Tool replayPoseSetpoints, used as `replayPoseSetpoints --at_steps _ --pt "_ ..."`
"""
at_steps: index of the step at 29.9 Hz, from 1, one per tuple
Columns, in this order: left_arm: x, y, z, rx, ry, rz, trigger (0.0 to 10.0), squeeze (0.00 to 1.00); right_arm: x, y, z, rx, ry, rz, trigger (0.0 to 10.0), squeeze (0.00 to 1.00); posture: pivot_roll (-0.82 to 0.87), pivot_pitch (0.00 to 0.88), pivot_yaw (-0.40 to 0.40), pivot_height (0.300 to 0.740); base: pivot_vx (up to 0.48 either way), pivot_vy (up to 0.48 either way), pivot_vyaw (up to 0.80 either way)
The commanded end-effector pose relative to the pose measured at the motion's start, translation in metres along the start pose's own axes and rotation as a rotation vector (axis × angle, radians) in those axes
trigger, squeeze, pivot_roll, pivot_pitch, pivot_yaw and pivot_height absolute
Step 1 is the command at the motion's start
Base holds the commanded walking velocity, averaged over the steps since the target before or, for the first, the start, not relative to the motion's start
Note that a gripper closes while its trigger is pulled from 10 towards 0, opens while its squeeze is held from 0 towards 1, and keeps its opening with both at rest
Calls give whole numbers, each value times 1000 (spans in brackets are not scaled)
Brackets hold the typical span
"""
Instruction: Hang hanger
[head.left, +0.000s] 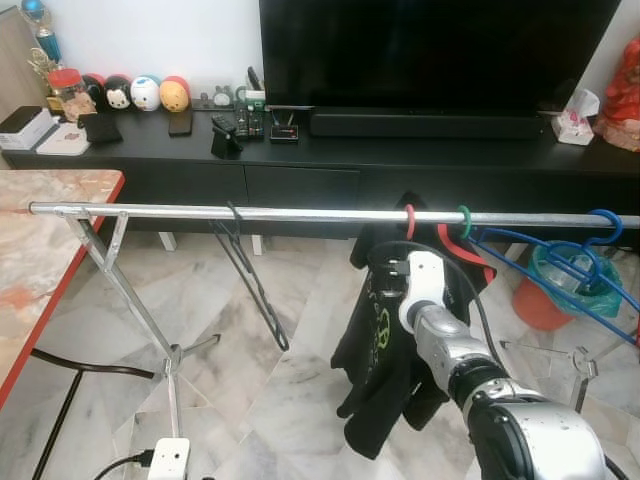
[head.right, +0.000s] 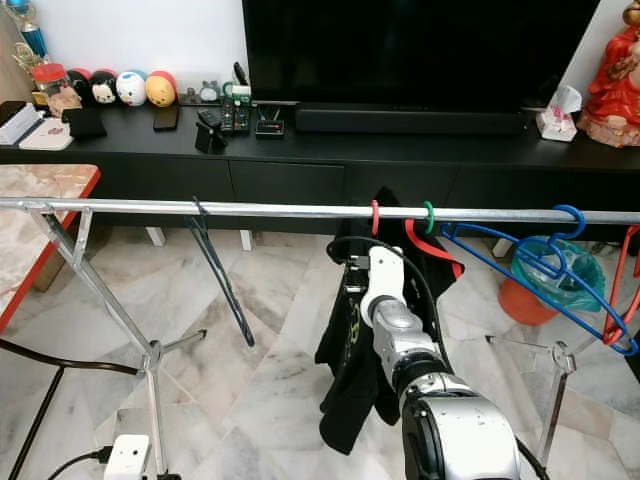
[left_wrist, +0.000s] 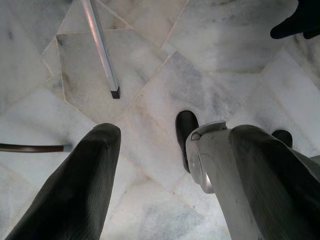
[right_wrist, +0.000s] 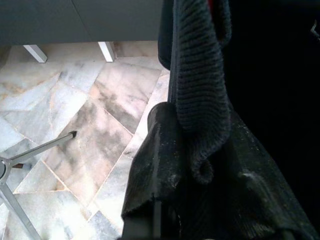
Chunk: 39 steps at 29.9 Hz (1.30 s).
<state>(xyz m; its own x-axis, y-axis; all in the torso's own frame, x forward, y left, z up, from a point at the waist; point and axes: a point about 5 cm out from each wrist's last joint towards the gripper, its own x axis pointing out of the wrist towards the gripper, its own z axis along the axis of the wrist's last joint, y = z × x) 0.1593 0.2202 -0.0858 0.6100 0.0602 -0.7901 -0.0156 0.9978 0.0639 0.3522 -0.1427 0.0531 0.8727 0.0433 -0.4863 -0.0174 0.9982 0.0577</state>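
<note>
From my seat, the left end effector (left_wrist: 165, 165) hangs idle over the marble floor (left_wrist: 210, 75), fingers spread. On the rail (head.left: 300, 213), a bare black hanger (head.left: 245, 265) sits left of centre. Right of it, the red hanger (head.left: 452, 243) carrying the black shirt (head.left: 385, 380) already hooks the rail. My right end effector (right_wrist: 195, 170) pinches shirt fabric; I judge release comes next, letting go cleanly without dragging it.

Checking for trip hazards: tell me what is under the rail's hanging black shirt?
Under the black shirt lies bare marble floor. The right claw presses into its fabric. The floor directly behind the shirt is bare too.
</note>
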Motion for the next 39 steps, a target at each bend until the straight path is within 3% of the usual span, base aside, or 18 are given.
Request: replayPoseSetpoints --at_steps 1,6,17,18,19,26,35,39 --pt "-2 2 -8 -13 36 8 10000 0 0 -3 3 -1 -23 -14 0 0 31 0 -37 740 0 0 0" --pt "-2 0 -8 -11 36 7 10000 0 0 1 18 -7 -135 2 0 0 27 0 -34 740 0 0 0" --pt "-1 -2 -8 -10 29 -1 10000 0 -4 3 19 15 -254 20 0 0 19 1 -34 740 0 0 0" --pt "-2 -1 -8 -10 28 0 10000 0 -5 3 16 23 -261 24 2588 0 15 1 -34 740 0 0 0" --pt "-2 -1 -8 -10 28 0 10000 0 -7 4 11 26 -273 36 10000 0 12 1 -34 740 0 0 0" --pt "-2 0 -7 -6 22 0 10000 0 -22 -4 -26 20 -341 37 10000 0 -4 9 -24 740 0 0 0" --pt "-1 1 -3 -3 8 13 10000 0 -29 -11 -32 42 -389 24 10000 0 -11 20 -19 740 0 0 0" --pt "-1 0 -4 3 14 2 10000 0 -30 -4 -37 38 -387 56 10000 0 -8 0 -24 740 0 0 0"
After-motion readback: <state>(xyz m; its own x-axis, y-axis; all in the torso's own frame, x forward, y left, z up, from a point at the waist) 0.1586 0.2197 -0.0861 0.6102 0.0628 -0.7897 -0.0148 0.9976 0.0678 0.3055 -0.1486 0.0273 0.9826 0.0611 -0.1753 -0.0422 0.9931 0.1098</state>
